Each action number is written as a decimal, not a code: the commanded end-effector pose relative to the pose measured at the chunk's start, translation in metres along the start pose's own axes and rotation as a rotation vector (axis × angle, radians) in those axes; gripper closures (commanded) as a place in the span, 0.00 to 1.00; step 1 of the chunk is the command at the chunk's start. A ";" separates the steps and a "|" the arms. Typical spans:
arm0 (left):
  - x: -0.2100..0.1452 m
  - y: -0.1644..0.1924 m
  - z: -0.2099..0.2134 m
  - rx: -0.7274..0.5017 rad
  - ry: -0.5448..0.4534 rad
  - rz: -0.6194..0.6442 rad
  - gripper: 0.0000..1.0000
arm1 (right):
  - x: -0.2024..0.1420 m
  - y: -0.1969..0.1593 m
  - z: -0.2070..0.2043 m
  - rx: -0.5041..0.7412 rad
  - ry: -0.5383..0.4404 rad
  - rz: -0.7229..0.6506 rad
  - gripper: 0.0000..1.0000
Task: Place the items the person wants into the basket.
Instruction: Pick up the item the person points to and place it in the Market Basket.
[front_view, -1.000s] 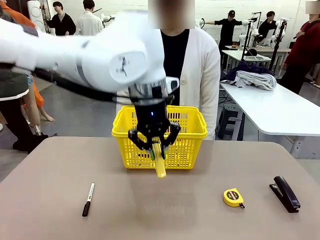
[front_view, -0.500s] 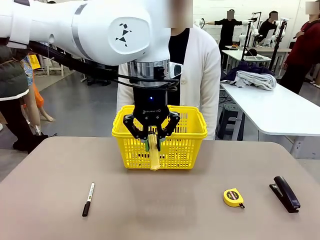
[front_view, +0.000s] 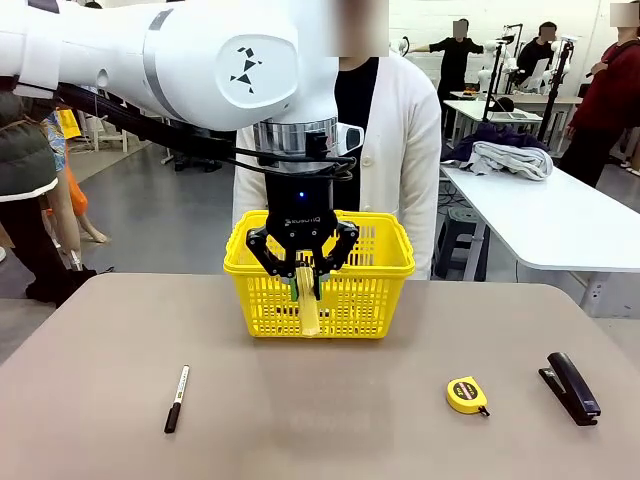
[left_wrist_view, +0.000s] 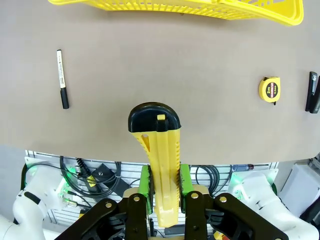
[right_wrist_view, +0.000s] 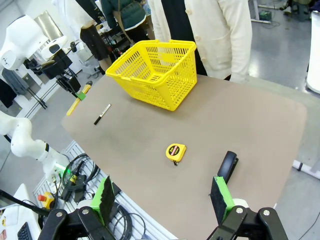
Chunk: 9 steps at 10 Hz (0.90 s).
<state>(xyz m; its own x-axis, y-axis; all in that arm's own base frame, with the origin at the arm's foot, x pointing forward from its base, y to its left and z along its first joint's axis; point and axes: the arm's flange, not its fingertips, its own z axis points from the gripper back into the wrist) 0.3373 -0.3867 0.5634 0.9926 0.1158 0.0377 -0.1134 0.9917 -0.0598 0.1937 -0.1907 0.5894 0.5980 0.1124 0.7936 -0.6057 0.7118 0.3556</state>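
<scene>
My left gripper (front_view: 306, 290) is shut on the long yellow utility knife (front_view: 311, 318), which hangs black end down above the table on the near side of the yellow basket (front_view: 375, 262). In the left wrist view the knife (left_wrist_view: 161, 165) sits between the green pads of the left gripper (left_wrist_view: 165, 182), and the basket (left_wrist_view: 210, 9) lies ahead. The black stapler (front_view: 570, 387) rests at the table's right. The right gripper (right_wrist_view: 162, 197) hangs open high over the table, with the stapler (right_wrist_view: 228, 167) ahead. The person (front_view: 400, 140) in a white cardigan stands behind the basket. The slim black pen lies at the table's front left.
The black pen with a white barrel (front_view: 176, 398) lies at the front left of the table. A small yellow tape measure (front_view: 467, 394) sits left of the stapler. Other tables and people stand in the room behind.
The left gripper has lifted and drawn back toward the basket with the knife, which swung from a slant to hanging straight down. In the last half second it barely moved.
</scene>
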 end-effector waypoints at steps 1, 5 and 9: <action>-0.001 0.000 0.000 -0.017 0.006 0.001 0.93 | 0.000 0.000 -0.002 0.020 -0.016 0.011 0.00; 0.062 0.005 0.064 0.026 0.142 -0.468 0.74 | 0.000 0.000 -0.002 0.020 -0.016 0.011 0.00; 0.139 -0.002 0.069 0.241 0.375 -0.916 0.74 | 0.000 0.000 -0.002 0.020 -0.016 0.011 0.00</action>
<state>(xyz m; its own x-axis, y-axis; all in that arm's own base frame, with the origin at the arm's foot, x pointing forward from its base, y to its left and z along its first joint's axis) 0.4472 -0.3483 0.6117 0.7175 -0.6138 -0.3294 0.6358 0.7702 -0.0501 0.1937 -0.1907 0.5894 0.5980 0.1125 0.7935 -0.6057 0.7118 0.3556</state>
